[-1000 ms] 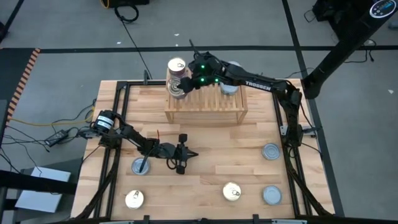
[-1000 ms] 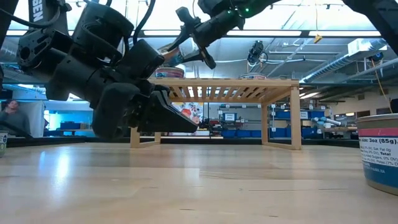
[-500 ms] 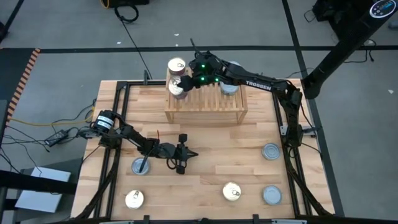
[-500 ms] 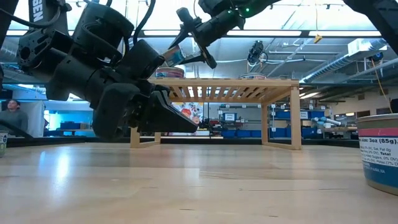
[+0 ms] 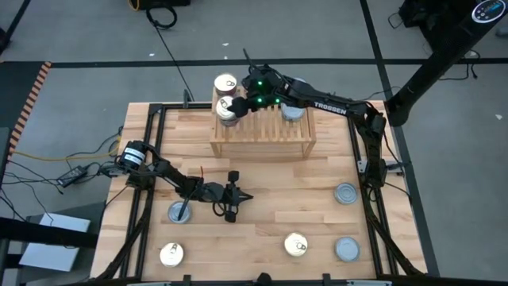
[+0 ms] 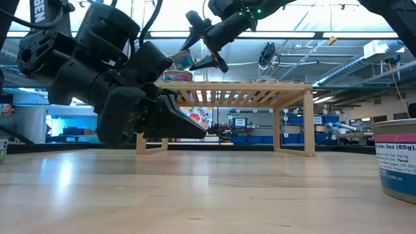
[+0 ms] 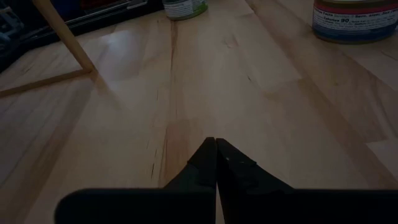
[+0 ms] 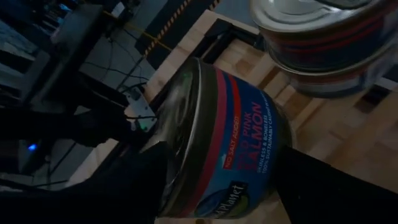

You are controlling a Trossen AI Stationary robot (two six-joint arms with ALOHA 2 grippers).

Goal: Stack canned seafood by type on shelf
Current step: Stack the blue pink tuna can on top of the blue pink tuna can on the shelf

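The right gripper (image 5: 235, 104) is seen over the left end of the shelf (image 5: 263, 137), at its back corner. Between its fingers (image 8: 311, 186) a tin (image 8: 224, 149) is seen in the right wrist view, tipped on its side with a pink-and-blue salmon label facing out. The fingers are spread wide on either side of the tin; whether the tin is still touched by them cannot be told. In the low view the same tin (image 6: 182, 60) is seen tilted, above the shelf's top. Just beside it, toward the shelf's back left corner, a stack of gold-topped tins (image 5: 225, 83) is seen (two at least, by the wrist view). A silver-topped tin (image 5: 293, 110) is set at the shelf's back right, partly hidden by the right arm.

The left gripper (image 5: 232, 199) is held low over the table (image 5: 317, 183), in front of the shelf and well apart from it, fingers pressed together with nothing between them.

In front of the shelf, loose tins are spread on the table: a silver one (image 5: 179, 212) just beside the left arm, a gold one (image 5: 171, 254) at the front left, a gold one (image 5: 296, 245) front centre-right, and two silver ones (image 5: 346, 193) (image 5: 347, 249) to the right.
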